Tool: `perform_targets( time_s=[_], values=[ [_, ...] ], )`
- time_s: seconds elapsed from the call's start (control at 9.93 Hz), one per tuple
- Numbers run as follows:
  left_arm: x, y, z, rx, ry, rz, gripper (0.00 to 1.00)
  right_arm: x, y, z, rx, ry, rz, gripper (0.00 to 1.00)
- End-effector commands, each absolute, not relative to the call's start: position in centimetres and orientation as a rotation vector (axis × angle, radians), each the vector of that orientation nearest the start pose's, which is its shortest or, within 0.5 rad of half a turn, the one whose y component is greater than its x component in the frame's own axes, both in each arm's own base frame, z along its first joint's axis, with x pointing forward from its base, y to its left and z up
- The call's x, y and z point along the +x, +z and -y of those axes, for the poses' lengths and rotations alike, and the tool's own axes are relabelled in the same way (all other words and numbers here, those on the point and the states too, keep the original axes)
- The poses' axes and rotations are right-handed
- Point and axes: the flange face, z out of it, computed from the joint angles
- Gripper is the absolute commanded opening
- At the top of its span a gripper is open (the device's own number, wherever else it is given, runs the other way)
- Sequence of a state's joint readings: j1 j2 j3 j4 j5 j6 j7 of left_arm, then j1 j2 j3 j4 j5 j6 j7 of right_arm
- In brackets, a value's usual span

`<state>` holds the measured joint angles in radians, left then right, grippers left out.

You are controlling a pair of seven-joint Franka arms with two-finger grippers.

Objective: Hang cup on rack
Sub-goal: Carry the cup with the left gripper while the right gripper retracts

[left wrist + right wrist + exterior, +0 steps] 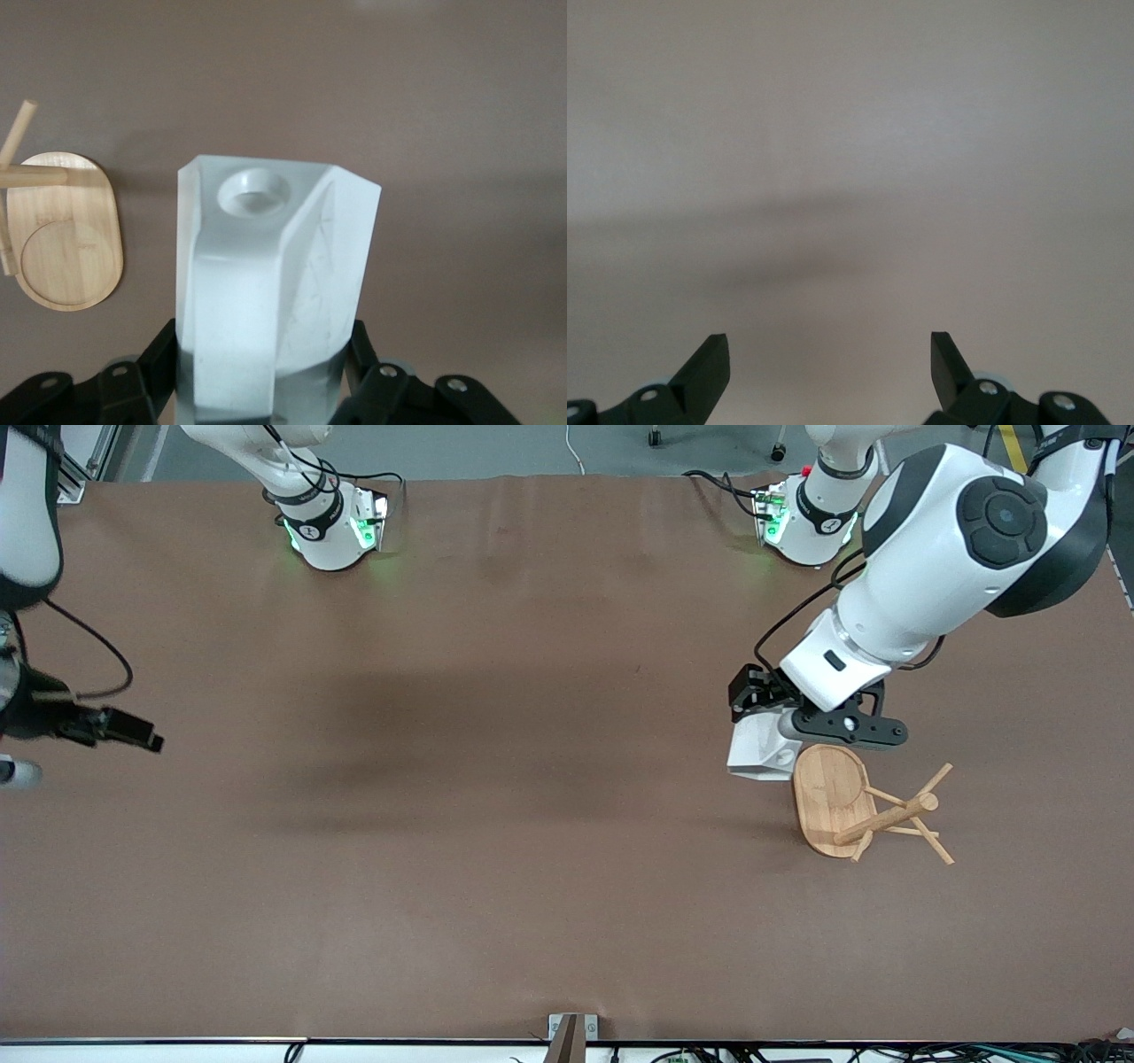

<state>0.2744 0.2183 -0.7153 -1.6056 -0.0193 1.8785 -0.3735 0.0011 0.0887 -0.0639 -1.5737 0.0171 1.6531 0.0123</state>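
Two grippers: the left gripper point(769, 737) fingers pinch the cup point(759, 751) beside the rack point(864, 804); the right gripper point(830, 363) moves, fingers spread, over bare tabletop point(496, 797).

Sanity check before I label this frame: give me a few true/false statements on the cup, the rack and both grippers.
1. The left gripper is shut on the cup. True.
2. The cup already hangs on a peg of the rack. False: it is in the gripper, beside the rack's base, not on any peg.
3. The rack stands on the table toward the left arm's end. True.
4. The right gripper holds a second cup. False: its fingers stand open over bare table, holding nothing; that arm is moving at its own end.
5. The cup's handle tab has a round hole. True: it shows in the left wrist view.
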Motion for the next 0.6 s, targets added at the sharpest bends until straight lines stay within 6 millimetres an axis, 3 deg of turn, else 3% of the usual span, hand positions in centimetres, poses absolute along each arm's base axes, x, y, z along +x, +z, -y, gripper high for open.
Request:
perform_targets(
  time_s=[0.0,0.1,0.2,0.5],
  values=[
    [58.5,50.9,21.3,-3.298,0.026,-0.009,0.01,55.6,61.5,3.2,-3.165,0.032,-0.133,1.00],
    [58.1,50.1,20.9,-3.281,0.041,-0.013,0.01,55.1,64.0,4.3,-3.156,0.020,-0.195,1.00],
    [57.8,48.4,20.9,-3.258,0.062,-0.012,0.00,54.2,65.2,4.8,-3.146,0.084,-0.268,1.00],
    [57.7,45.4,16.5,-3.288,0.022,-0.112,0.00,53.8,65.5,4.4,-3.140,0.108,-0.325,1.00]
  ],
)
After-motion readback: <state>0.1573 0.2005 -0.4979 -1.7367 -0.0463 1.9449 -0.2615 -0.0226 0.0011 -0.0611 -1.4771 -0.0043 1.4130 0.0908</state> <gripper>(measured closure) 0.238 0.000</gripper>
